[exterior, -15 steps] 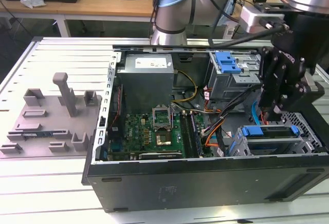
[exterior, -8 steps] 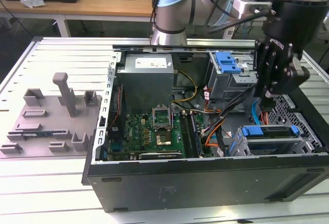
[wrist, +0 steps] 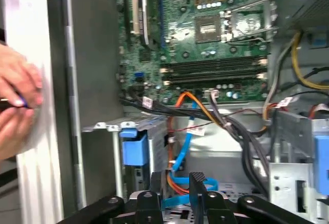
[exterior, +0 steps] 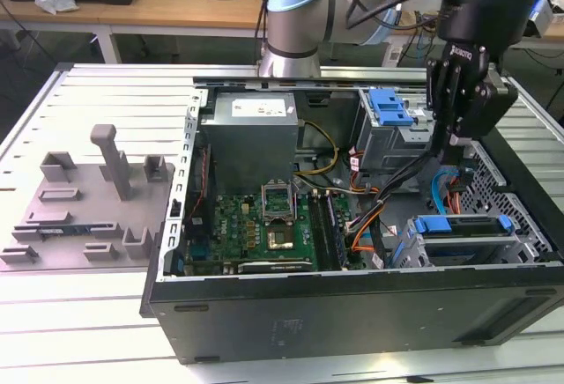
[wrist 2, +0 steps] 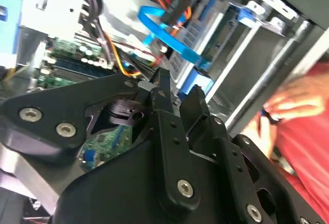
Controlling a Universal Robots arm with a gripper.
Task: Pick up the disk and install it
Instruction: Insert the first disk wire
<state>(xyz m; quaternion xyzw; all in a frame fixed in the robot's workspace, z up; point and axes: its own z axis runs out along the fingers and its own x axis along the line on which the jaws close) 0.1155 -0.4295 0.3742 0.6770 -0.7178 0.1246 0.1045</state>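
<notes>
Exterior view: disk [exterior: 463, 231] in bay. First wrist view: hand [wrist: 18, 95], fingers [wrist: 198, 185] apart.

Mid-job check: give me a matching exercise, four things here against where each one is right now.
1. disk
2. end effector
3. grey post
4. person's hand

A. just beyond the side wall of the case
B. upright on the fixture plate, exterior view's left
C. seated in the case's corner, exterior view's right
D. over the open case, holding something

Pairs: 1-C, 2-D, 3-B, 4-A.
</notes>
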